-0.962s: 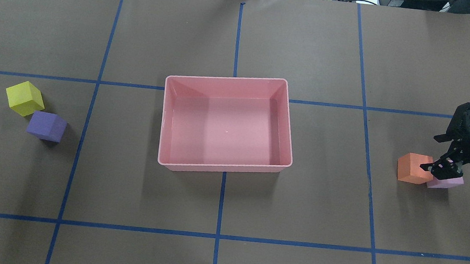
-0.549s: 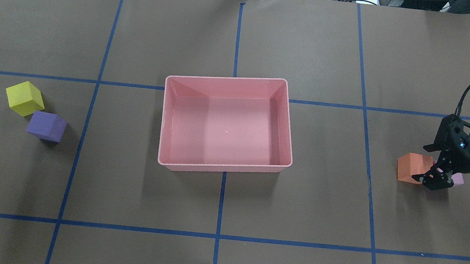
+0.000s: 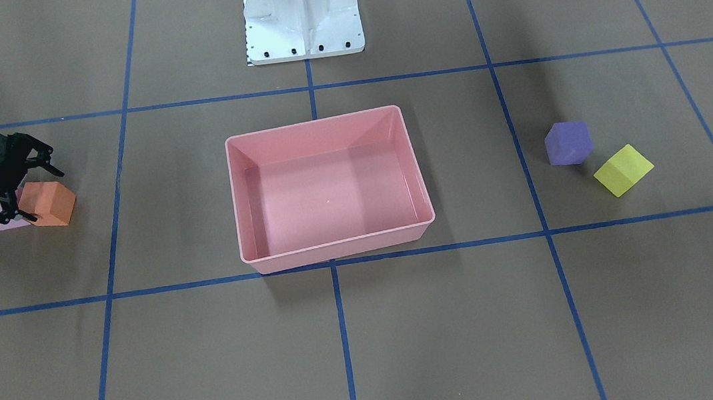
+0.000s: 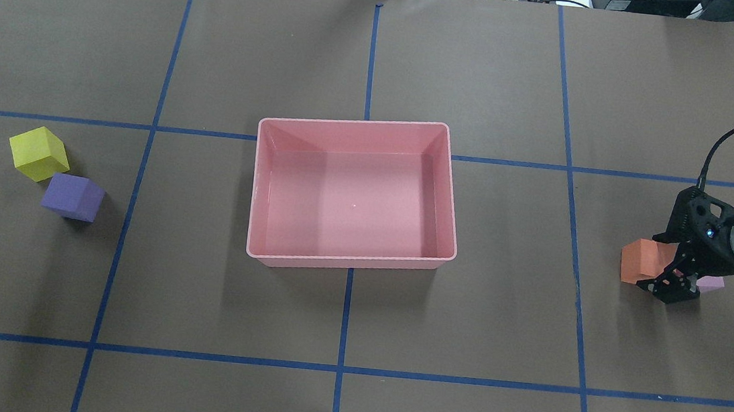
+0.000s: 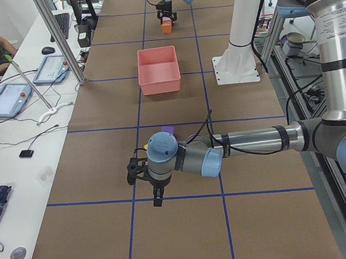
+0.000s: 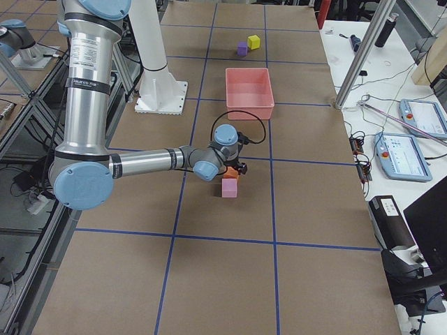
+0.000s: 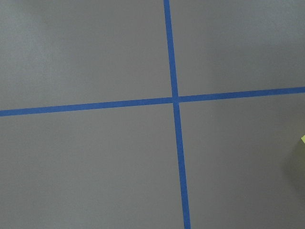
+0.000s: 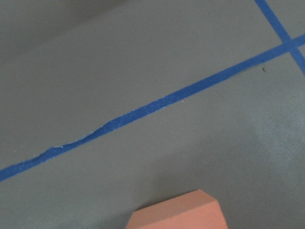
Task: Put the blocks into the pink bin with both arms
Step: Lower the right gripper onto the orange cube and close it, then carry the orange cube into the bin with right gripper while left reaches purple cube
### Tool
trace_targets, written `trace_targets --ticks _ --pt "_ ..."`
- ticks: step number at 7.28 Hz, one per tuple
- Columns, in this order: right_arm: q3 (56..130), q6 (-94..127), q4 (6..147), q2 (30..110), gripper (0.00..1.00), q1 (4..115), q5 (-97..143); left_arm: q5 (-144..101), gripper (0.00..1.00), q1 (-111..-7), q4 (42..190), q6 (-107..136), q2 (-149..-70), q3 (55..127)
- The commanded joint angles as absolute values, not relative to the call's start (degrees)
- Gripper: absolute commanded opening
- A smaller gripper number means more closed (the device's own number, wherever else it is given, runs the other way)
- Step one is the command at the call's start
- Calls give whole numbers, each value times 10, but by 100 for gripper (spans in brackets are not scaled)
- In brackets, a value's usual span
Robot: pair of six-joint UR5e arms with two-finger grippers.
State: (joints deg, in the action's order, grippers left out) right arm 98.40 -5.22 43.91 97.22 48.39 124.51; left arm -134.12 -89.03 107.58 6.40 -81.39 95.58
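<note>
The pink bin stands empty mid-table, also in the front view. The yellow block and the purple block touch at the far left. The orange block and the light pink block sit together at the right. My right gripper is open and low over the orange block, covering part of the light pink block. My left gripper shows only in the exterior left view, near the purple block; it is open.
The white pedestal base stands at the robot's side of the table. Blue tape lines cross the brown table cover. The left wrist view shows a tape cross and a yellow sliver at its right edge.
My right gripper has moved left and toward the robot's side in the overhead view, sinking lower over the orange block. No block has moved.
</note>
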Motion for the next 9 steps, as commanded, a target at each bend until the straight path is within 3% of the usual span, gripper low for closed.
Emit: trace_targets --ticks 1,2,3,7,9 --pt "979 -53 439 973 75 476 1245 -1341 100 -890 1076 63 -815 953" --pt "979 -52 440 971 21 476 1248 -1341 100 -890 1076 63 -815 953" --pt "977 -52 456 969 0 479 1252 -1341 100 -890 1076 63 -814 953" --pt "984 161 568 816 0 537 1308 -1347 100 -883 1075 64 -830 954" --pt "991 328 590 739 0 535 1310 -1363 100 -823 1128 70 -852 951"
